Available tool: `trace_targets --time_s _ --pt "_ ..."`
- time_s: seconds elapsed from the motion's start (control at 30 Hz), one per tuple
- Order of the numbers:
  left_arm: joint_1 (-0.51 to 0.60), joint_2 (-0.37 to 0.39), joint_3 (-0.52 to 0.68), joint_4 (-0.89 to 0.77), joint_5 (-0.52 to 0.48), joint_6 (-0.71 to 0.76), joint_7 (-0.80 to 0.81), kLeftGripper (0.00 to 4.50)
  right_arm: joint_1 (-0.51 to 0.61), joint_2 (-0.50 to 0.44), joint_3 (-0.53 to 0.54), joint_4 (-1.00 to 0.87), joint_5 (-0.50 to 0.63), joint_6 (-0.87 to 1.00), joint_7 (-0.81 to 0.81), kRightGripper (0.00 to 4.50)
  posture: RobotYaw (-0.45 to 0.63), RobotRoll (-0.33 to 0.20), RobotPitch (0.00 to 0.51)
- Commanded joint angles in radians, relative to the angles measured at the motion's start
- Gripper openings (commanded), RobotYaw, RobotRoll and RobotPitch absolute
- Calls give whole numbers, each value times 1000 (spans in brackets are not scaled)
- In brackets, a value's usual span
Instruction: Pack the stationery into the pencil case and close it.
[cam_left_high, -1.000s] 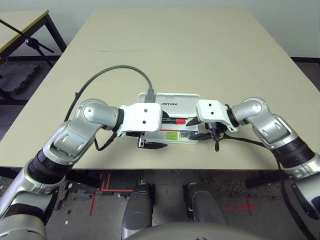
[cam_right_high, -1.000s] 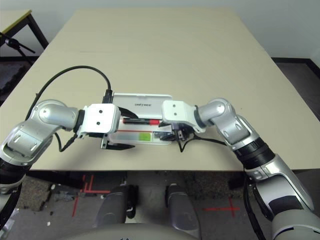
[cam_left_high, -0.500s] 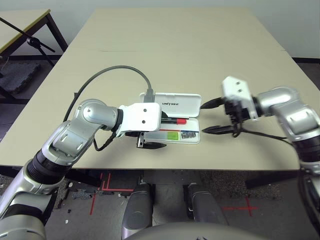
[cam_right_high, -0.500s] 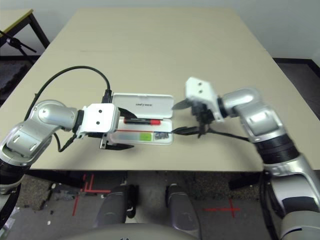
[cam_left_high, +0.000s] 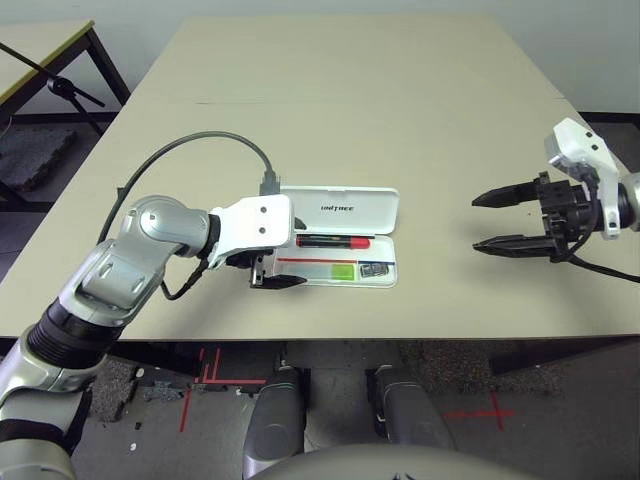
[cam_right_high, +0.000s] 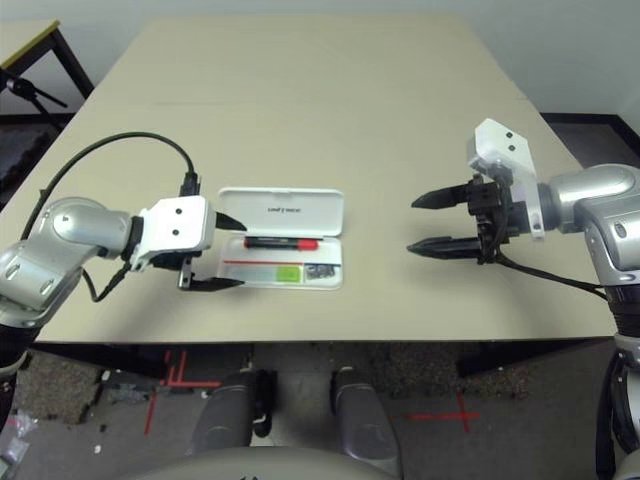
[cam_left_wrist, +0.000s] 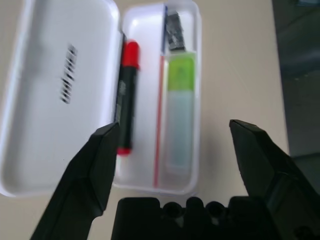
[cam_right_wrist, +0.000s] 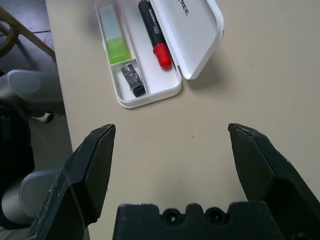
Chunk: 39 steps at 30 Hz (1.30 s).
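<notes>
Here, pencil case (cam_left_high: 340, 236) just beside left pincer (cam_left_high: 268, 262) (open).

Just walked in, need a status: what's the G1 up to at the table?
It is packing a pencil case, which lies open on the table. The red marker, the green highlighter and a small dark piece are already inside. The left claw is open at the case's left end, holding nothing. The right claw is open well off to the right. The lid is not yet closed.
</notes>
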Motion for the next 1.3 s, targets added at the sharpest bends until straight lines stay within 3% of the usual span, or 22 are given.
trace_targets --time_s 0.03,0.13,0.3,0.57,0.7,0.83,1.1,1.3 --pt "49 93 2 71 36 -19 -51 3125 6 22 -10 -29 31 26 -21 4500 -8 0 116" --pt "49 123 -5 175 101 -80 -28 1961 8 31 -5 -33 33 30 -29 4500 -7 0 118" --pt "-19 91 -28 418 221 -194 20 62 8 41 2 -44 34 37 -37 4500 -8 0 118" --pt "-168 -108 12 726 295 -352 204 17 2 49 10 -43 28 32 -41 4500 -16 0 106" --pt "-255 -224 66 878 290 -357 339 17 -3 53 16 -39 20 22 -45 4500 -17 0 100" --pt "-290 -266 61 981 311 -398 355 17 -17 61 23 -35 12 13 -52 4500 -18 0 98" --pt "-304 -326 77 1007 288 -403 327 17 -24 64 27 -32 6 4 -55 4500 -23 0 99" --pt "-293 -372 77 917 261 -360 292 17 -24 71 28 -24 -6 -8 -63 4500 -27 0 102"
